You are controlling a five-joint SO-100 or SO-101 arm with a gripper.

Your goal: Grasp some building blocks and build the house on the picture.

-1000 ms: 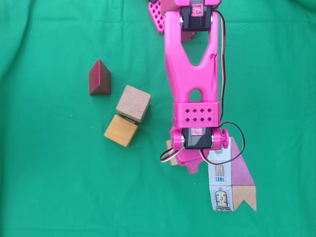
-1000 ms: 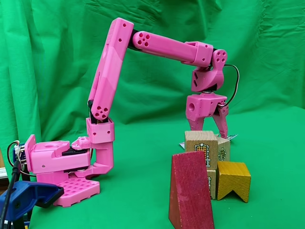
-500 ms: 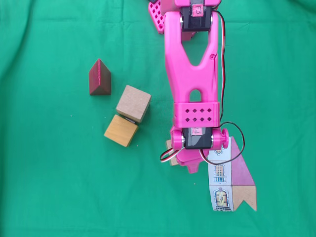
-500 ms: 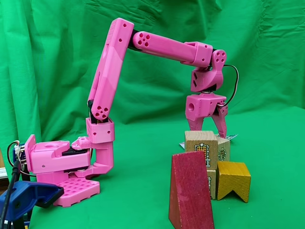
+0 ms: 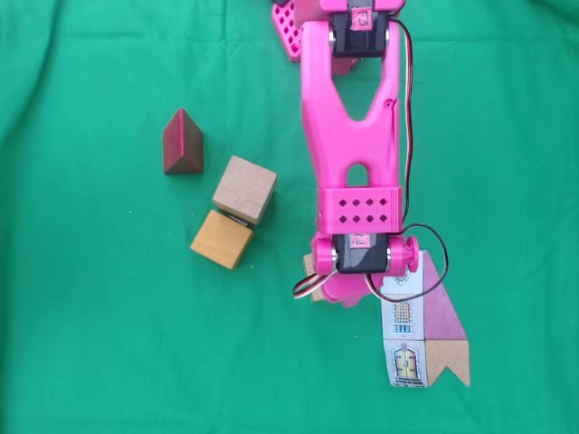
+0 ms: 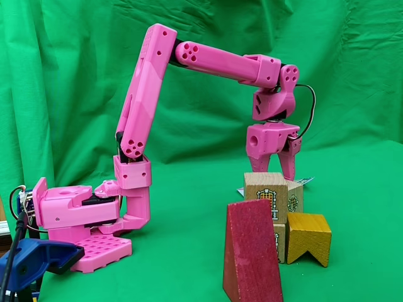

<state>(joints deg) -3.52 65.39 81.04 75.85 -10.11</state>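
In the fixed view from above, a dark red prism (image 5: 183, 142), a tan cube (image 5: 244, 189) and an orange cube (image 5: 222, 239) lie left of my pink arm. The picture (image 5: 407, 325) of the house lies at the lower right. My gripper (image 5: 344, 294) points down beside the picture's top end, with a small tan block (image 5: 310, 267) peeking out at its left. From the side, the gripper (image 6: 276, 173) hangs open just above and behind the tan cube (image 6: 266, 195), with green cloth showing between its fingers. The red prism (image 6: 252, 251) stands in front and the orange block (image 6: 308, 238) to the right.
The tan cube sits on another tan block (image 6: 279, 242), and a third with a window drawing (image 6: 293, 202) shows behind it. The arm's base (image 6: 82, 220) stands at the left, with a blue clamp (image 6: 25, 261) beside it. Green cloth (image 5: 90, 344) covers the table and backdrop.
The gripper has stayed at the same height and its fingers have drawn slightly closer together. The blocks and the picture have not moved.
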